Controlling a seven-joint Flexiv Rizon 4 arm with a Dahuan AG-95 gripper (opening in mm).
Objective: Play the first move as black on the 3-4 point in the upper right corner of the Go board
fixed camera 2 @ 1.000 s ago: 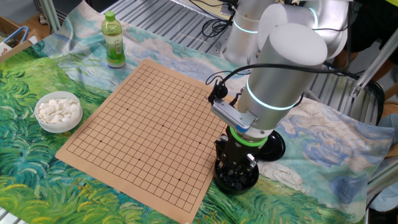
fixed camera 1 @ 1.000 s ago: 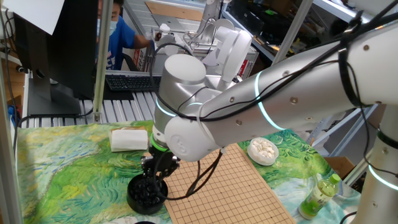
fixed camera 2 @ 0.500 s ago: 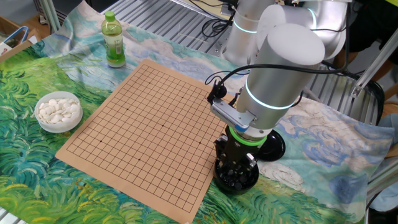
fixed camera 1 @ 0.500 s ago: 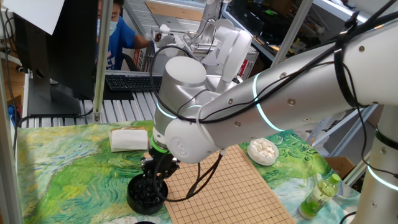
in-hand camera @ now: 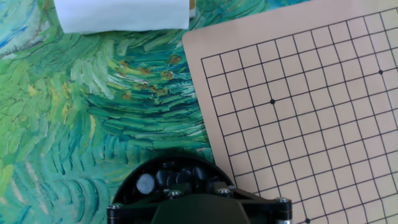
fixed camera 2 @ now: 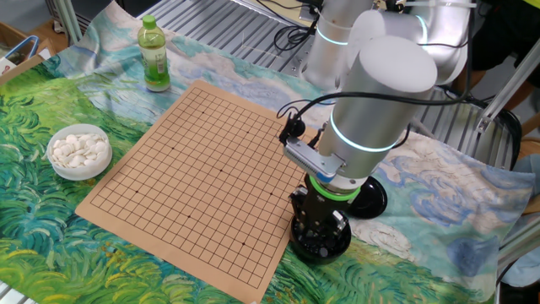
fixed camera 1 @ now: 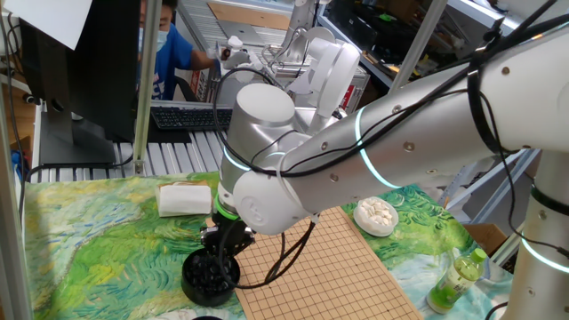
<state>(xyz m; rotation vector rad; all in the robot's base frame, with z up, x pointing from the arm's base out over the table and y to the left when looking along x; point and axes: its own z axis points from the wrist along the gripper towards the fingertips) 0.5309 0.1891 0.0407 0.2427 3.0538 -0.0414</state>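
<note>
Black stones filled the bowl (fixed camera 2: 320, 241) just beside the Go board (fixed camera 2: 202, 186), and the tool (fixed camera 2: 318, 230) reached down into it. Its jaws had stayed as they were over the last second, probably pinching a stone, though none showed between them. No stone lay on the board.

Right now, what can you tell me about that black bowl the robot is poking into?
The black bowl is round, dark and glossy. It sits on the painted green cloth, just off the edge of the wooden Go board, and does not rest on it. Shiny black stones fill it. The gripper points straight down into it, so part of the rim is hidden. Whether the jaws hold a stone cannot be seen.
</note>
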